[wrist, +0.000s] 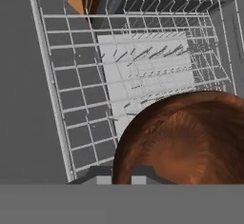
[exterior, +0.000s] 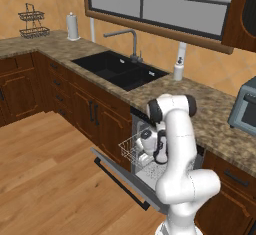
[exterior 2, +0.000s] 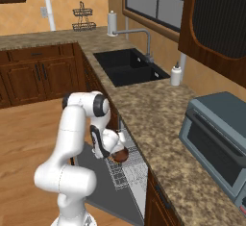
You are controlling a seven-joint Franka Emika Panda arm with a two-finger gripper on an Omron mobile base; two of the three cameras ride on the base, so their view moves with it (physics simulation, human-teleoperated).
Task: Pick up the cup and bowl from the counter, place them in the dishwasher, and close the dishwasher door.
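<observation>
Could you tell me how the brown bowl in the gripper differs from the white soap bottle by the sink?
The small glossy dark brown bowl is low and rounded; the white soap dispenser bottle is taller and slim. The bowl hangs in the shut gripper over the dishwasher's white wire rack; the bottle stands upright on the brown speckled granite counter. Both are small next to the black sink.
</observation>
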